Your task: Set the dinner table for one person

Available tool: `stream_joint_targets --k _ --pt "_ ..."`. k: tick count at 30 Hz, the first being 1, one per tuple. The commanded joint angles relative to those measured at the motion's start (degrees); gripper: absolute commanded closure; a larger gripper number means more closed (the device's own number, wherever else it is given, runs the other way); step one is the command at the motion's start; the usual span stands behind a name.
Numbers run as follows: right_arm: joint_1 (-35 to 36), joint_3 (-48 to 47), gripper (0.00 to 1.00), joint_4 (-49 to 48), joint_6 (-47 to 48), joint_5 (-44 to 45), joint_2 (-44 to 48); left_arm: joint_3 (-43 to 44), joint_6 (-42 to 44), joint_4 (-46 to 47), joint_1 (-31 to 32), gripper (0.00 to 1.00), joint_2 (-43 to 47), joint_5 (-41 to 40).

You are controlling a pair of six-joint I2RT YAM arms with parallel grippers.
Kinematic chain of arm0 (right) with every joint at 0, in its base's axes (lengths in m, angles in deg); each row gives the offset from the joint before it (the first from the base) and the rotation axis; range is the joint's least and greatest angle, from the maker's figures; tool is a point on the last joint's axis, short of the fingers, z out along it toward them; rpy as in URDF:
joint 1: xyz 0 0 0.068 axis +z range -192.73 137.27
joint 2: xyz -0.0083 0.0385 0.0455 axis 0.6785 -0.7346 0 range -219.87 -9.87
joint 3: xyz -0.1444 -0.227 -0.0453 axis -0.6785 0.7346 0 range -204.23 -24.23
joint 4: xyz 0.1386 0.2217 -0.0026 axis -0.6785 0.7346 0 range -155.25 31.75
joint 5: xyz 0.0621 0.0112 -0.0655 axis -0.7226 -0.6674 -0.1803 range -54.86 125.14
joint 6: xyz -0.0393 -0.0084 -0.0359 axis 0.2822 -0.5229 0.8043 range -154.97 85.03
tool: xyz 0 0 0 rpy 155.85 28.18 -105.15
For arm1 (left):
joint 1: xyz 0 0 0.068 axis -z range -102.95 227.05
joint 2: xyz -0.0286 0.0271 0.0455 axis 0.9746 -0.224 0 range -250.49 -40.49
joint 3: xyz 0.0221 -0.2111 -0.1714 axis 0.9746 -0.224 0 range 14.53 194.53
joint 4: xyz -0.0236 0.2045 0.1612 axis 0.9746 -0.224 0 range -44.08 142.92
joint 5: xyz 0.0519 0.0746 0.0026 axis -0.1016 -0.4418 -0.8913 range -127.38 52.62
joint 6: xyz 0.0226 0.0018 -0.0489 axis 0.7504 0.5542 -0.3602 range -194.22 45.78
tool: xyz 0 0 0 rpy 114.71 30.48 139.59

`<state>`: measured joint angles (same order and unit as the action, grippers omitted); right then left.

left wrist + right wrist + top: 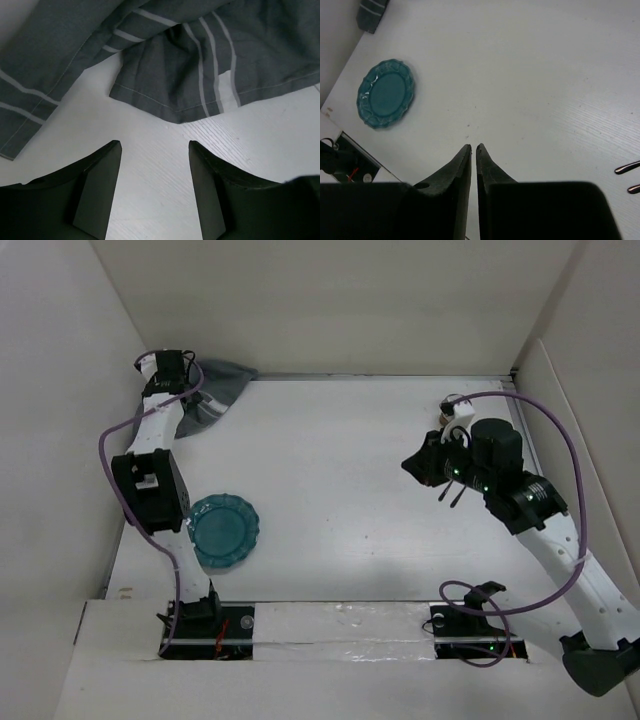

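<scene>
Left gripper (155, 145) first: fingers wide apart, nothing between them, hovering well above the bare white top right next to the hem of the placemat (165, 85). There's just one placemat, dark grey cloth with thin white stripes, and it's bunched up and folded over itself in the far left corner of the dinner table (340, 460), not lying flat. One fold points straight at the gap between the fingers, but they aren't touching it.

Right gripper (473, 146): fingers pretty much together with only a sliver between the tips, and nothing pinched in there. It's up above the right side of the table, tilted toward the left.

What I count:
- one teal plate (223, 530) with a scalloped rim, near the front left, close beside the left arm's base and well apart from the placemat
- two thin dark metal utensil ends (626, 167) on the table just beside the right gripper; can't tell if they're forks, knives or spoons
- one small white and brownish thing (450, 408) at the far right, half hidden behind the right arm, can't make it out

The middle of the table is bare, and purple cables loop off both arms.
</scene>
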<state>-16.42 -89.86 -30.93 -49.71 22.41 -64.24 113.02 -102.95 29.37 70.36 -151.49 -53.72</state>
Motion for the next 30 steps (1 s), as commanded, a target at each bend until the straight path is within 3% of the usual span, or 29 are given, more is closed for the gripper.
stream_joint_targets --k 1,4,6,17,19,20,21,24,30 --pt "-0.2 -0.55 0.77 -2.43 1.29 -1.86 -1.17 5.03 -1.58 -2.91 -0.33 0.47 -3.69 0.08" --pt "-0.2 -1.7 0.61 -1.2 2.52 -2.65 -2.67 5.48 -3.43 -1.5 -3.22 0.46 -6.85 0.69" --pt "-0.2 -1.79 0.55 -0.75 2.79 -2.91 -3.2 6.0 -4.58 -0.36 -4.72 0.45 -9.04 3.4" --pt "-0.2 -3.71 0.54 -0.66 1.56 -4.23 -6.27 14.27 -2.56 -5.19 -5.78 0.47 -21.71 4.73" --pt "0.41 -4.24 0.54 -0.58 1.38 -3.88 -6.63 14.27 -2.73 -5.1 -5.78 0.52 -23.2 7.02" --pt "0.94 -4.94 0.54 -0.58 1.3 -3.36 -6.71 13.48 -2.99 -4.14 -5.78 0.67 -23.56 8.94" --pt "0.94 -4.95 0.54 -0.4 1.3 -3.35 -6.71 13.47 -3.0 -4.13 -5.78 0.67 -23.56 8.96" --pt "0.94 -5.65 0.54 -0.31 1.3 -2.83 -7.07 12.16 -3.17 -2.47 -5.09 1.0 -23.04 13.32" --pt "1.46 -6.09 0.55 -1.8 1.03 -2.47 -8.38 9.26 -2.03 3.41 6.33 1.0 -18.56 21.06"
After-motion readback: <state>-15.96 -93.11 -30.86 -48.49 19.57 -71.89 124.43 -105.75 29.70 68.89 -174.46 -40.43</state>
